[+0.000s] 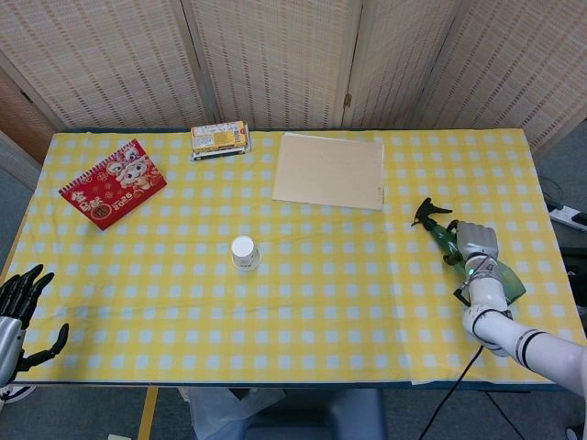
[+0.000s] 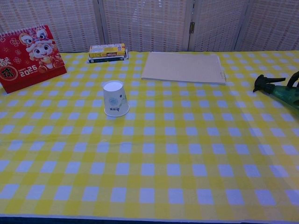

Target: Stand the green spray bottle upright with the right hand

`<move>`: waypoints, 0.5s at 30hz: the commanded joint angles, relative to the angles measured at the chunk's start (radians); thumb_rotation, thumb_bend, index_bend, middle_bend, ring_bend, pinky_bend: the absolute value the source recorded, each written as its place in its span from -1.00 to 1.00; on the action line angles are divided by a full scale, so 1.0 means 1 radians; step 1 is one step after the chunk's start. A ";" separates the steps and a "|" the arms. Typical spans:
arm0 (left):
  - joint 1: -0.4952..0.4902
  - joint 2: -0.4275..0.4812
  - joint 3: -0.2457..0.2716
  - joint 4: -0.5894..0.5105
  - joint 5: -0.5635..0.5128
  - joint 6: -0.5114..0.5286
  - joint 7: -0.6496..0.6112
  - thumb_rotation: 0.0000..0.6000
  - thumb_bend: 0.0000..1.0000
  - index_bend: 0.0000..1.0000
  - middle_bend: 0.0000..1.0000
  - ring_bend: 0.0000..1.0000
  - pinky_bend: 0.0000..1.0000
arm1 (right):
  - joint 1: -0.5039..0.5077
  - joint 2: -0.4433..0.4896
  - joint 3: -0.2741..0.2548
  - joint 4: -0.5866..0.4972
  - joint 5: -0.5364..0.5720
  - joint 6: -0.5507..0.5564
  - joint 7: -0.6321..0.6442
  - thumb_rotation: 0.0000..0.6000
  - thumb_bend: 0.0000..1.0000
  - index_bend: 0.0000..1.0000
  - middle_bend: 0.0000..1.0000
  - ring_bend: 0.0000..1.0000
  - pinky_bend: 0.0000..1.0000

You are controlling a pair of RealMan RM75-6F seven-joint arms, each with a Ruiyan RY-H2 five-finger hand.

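The green spray bottle (image 1: 510,283) lies on its side near the table's right edge, its black nozzle (image 1: 427,214) pointing left and toward the back. My right hand (image 1: 477,245) lies over the bottle's neck with its fingers curled around it. In the chest view only the nozzle, the bottle's (image 2: 286,94) neck and one dark finger (image 2: 294,77) show at the right border. My left hand (image 1: 20,307) hangs off the table's front left corner, fingers spread and holding nothing.
An upside-down paper cup (image 1: 244,252) stands mid-table. At the back lie a tan folder (image 1: 330,171) and a small box (image 1: 220,139). A red desk calendar (image 1: 113,182) stands at the back left. The yellow checked tablecloth (image 1: 348,302) covers the table.
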 commanded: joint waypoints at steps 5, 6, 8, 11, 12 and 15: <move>0.001 -0.001 0.000 0.000 0.000 0.001 0.002 0.10 -0.03 -1.00 -1.00 -1.00 -1.00 | -0.018 0.016 0.022 -0.019 -0.050 0.017 0.038 1.00 -0.24 -0.20 -0.21 -0.14 -0.04; 0.000 -0.001 0.000 0.000 0.000 0.000 0.002 0.10 -0.03 -1.00 -1.00 -1.00 -1.00 | -0.021 0.019 0.028 -0.023 -0.060 0.019 0.049 1.00 -0.25 -0.20 -0.21 -0.14 -0.04; 0.000 -0.001 -0.001 0.000 0.000 0.000 0.002 0.10 -0.03 -1.00 -1.00 -1.00 -1.00 | -0.029 0.022 0.038 -0.029 -0.082 0.020 0.069 1.00 -0.25 -0.20 -0.21 -0.13 -0.04; 0.001 -0.001 -0.001 0.001 0.000 0.002 0.000 0.09 -0.03 -1.00 -1.00 -1.00 -1.00 | -0.056 0.036 0.077 -0.055 -0.177 0.028 0.155 1.00 -0.25 -0.20 -0.21 -0.14 -0.04; 0.001 -0.001 -0.001 0.001 0.000 0.001 0.000 0.10 -0.03 -1.00 -1.00 -1.00 -1.00 | -0.073 0.042 0.098 -0.066 -0.224 0.029 0.204 1.00 -0.25 -0.20 -0.21 -0.14 -0.04; 0.001 -0.002 -0.001 0.001 0.000 0.000 0.002 0.10 -0.03 -1.00 -1.00 -1.00 -1.00 | -0.119 0.054 0.158 -0.092 -0.358 0.049 0.348 1.00 -0.25 -0.20 -0.21 -0.14 -0.03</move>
